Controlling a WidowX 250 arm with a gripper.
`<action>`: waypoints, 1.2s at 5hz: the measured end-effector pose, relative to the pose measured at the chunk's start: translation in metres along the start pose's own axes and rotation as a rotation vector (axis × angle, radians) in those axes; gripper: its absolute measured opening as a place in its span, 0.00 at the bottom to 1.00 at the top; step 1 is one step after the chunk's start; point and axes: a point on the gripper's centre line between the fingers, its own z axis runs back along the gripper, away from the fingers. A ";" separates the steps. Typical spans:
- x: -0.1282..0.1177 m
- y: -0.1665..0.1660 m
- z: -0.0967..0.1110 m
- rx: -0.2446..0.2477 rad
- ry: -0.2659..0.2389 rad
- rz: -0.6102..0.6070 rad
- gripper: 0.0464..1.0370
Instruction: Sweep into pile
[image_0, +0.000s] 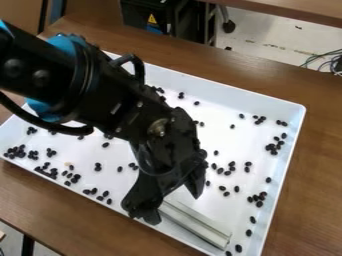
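The black gripper (173, 207) hangs low over the front middle of the white tray (302, 120). Its two fingers stand apart, one to the left and one to the right, so it is open. A pale, straight bar (195, 223) lies slantwise on the tray floor, its upper left end close beside the left finger and its other end toward the tray's front right. Dark bean-like pieces (273, 147) lie scattered in small groups on the right side of the tray. More dark pieces (47, 170) are spread along the left and front left. The arm hides part of the tray's middle.
The tray's raised walls surround the work area on a brown wooden table (307, 200). Behind the table are a black box (145, 16) with a yellow warning label, a second wooden surface (287, 9), and some cables (325, 59) at the right edge.
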 end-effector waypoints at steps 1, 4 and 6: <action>0.001 0.004 -0.004 0.024 0.018 0.032 0.90; 0.000 0.011 -0.007 0.069 0.047 0.050 0.36; 0.036 -0.042 0.037 0.152 0.083 -0.333 0.31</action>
